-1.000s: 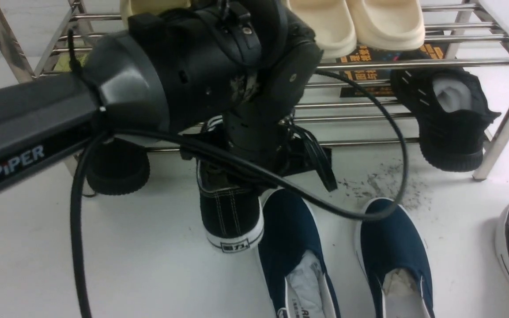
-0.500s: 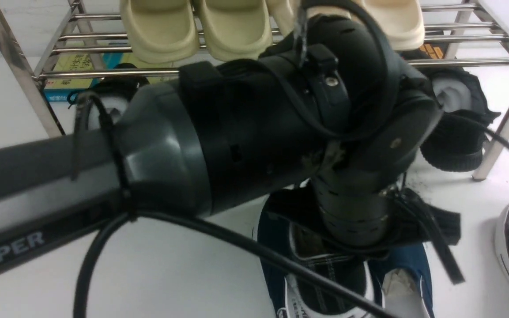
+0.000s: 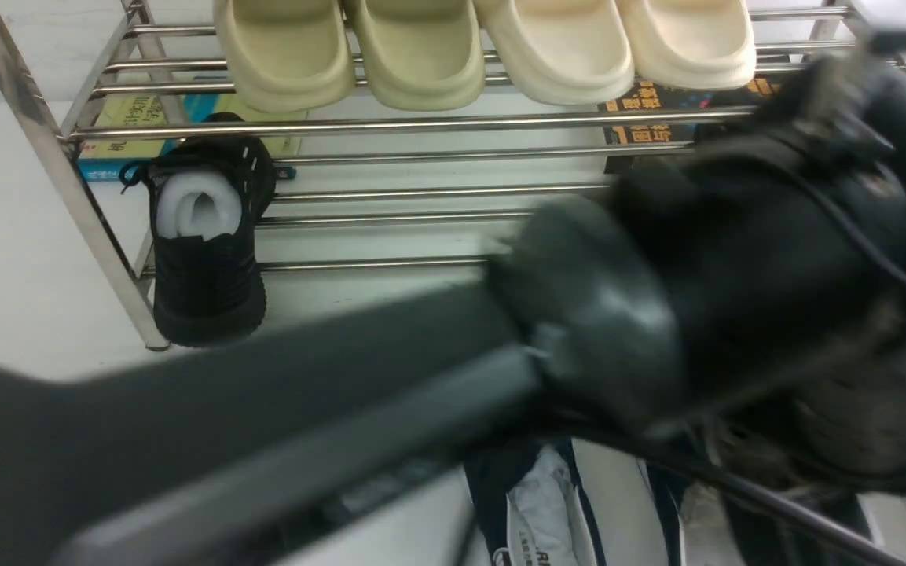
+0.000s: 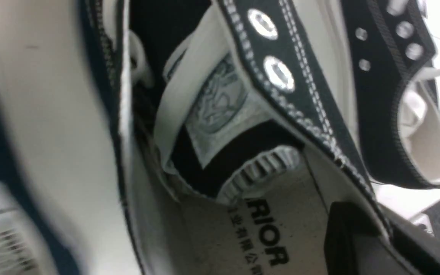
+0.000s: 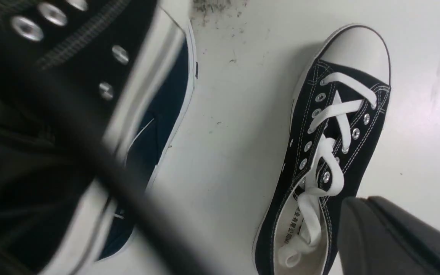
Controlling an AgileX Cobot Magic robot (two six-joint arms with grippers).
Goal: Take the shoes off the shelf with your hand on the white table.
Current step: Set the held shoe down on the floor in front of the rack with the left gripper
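- While the left fingers (image 4: 357, 244) are clenched on the side wall of one black sneaker (image 4: 303, 103), pinching the canvas, that shoe hangs clear of the shelf (image 3: 421, 123).
- Its mate, the other sneaker (image 5: 330, 137), lies flat on the white bench (image 5: 242, 114), just below the right fingers (image 5: 387, 236), which are clenched with nothing visibly between them.
- To finish well, I judge the held shoe should go down sole first on bare bench close beside its mate. It should not land on the navy slip-on (image 5: 166, 114) that appears to lie below it, and the pinch should open only once the sole sits flat.
- A thin wall grip may let the shoe swing, so a slow descent seems wise.
- Motion blur smears the left arm (image 3: 342, 393) across the front view, hiding the held shoe and part of the shelf.
- How high the sole hangs above the bench cannot be told. Its toe is cut off, and only one dark edge of the right fingers shows.
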